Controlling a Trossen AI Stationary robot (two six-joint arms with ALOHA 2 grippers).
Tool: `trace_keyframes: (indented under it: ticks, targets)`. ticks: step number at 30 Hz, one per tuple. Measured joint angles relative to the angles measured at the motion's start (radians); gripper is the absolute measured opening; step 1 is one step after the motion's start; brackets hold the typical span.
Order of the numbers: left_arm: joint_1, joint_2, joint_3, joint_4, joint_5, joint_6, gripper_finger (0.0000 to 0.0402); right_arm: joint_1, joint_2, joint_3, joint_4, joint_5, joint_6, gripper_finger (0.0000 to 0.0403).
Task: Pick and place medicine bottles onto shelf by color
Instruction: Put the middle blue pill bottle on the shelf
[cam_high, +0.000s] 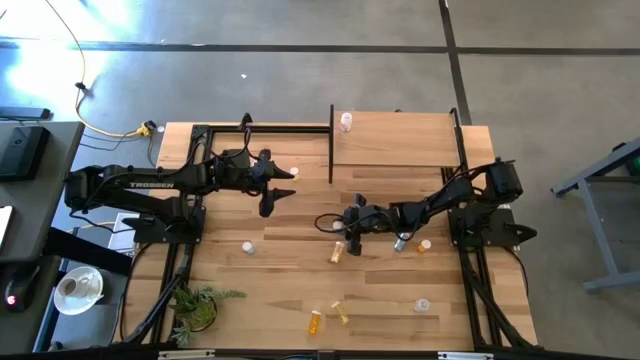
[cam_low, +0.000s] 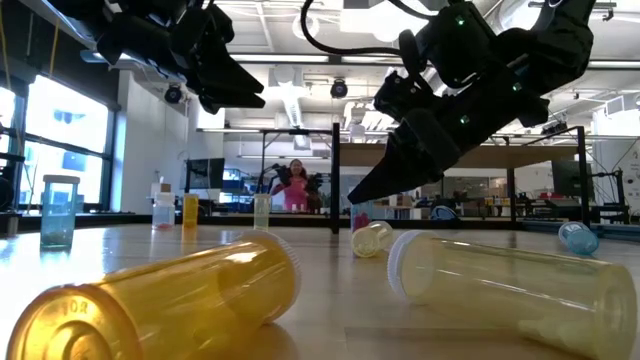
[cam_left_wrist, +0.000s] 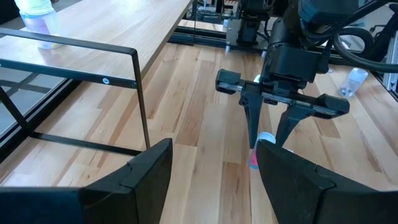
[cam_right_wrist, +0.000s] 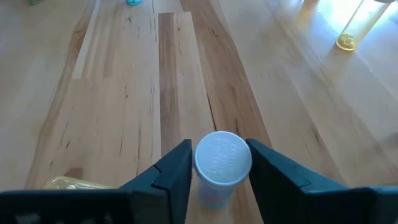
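Right, my right claw is down at the middle of the surface, fingers on either side of a small upright bottle with a white cap, narrowed to hug it, though I cannot tell if they are touching yet. It looks light, stiff plastic, smooth-sided and easy to tip, so I judge a square pinch just under the cap is best. My left claw hangs open and empty over toward nine o'clock. The shelf waits at twelve o'clock, one bottle on it already.
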Motion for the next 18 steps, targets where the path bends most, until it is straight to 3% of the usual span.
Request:
trace_keyframes:
  ticks: [7, 18]
  targets:
    - [0.000, 0.000, 0.000, 0.000, 0.000, 0.000, 0.0223, 0.000, 0.000, 0.000, 0.000, 0.000, 0.000, 0.0109]
    - [0.000, 0.000, 0.000, -0.001, 0.000, 0.000, 0.0223, 0.000, -0.032, 0.000, -0.005, 0.000, 0.012, 0.0105]
